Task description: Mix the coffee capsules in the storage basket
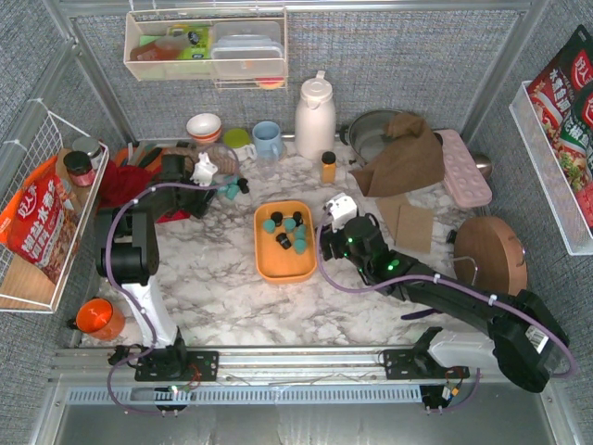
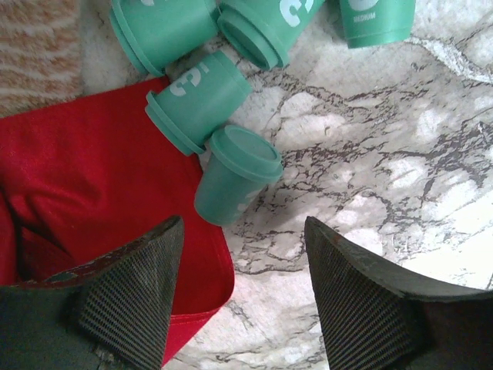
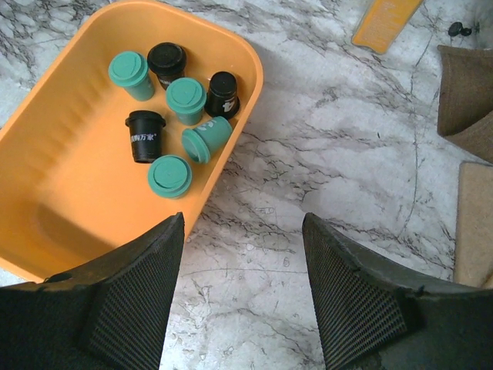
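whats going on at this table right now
The left end effector hovers, jaws open and empty, over loose teal cup-shaped coffee capsules lying by a red cloth on the marble table. The right end effector hangs open beside the shallow orange plastic basket, which holds four teal and three black capsules. Neither holds anything.

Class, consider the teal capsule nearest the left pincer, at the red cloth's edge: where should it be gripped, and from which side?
Grip the capsule across its tapered body, just under the wider rim, coming from the left pincer's side: other capsules crowd its far side.
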Tool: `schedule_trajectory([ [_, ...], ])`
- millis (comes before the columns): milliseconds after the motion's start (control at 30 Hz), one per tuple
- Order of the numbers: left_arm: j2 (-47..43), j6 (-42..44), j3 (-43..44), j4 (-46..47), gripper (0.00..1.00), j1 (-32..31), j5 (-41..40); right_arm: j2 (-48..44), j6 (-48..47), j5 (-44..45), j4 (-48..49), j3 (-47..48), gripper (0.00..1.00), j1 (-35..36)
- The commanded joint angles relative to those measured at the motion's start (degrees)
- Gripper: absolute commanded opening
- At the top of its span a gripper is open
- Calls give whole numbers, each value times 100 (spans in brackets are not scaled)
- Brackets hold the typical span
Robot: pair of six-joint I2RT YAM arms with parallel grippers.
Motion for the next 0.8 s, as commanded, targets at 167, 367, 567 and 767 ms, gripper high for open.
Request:
schedule_trajectory([
  [167, 164, 435, 168, 220, 73, 8, 490, 106, 24, -89, 24, 107, 67, -10],
  [367, 579, 567, 592, -350, 70, 14, 654, 174, 16, -124, 2, 131, 67, -12],
  [567, 690, 669, 691, -593, 61, 12, 747, 243, 7, -133, -38, 168, 67, -20],
  [767, 664, 736, 676, -794, 52, 7, 741, 283, 15, -142, -63, 194, 67, -29],
])
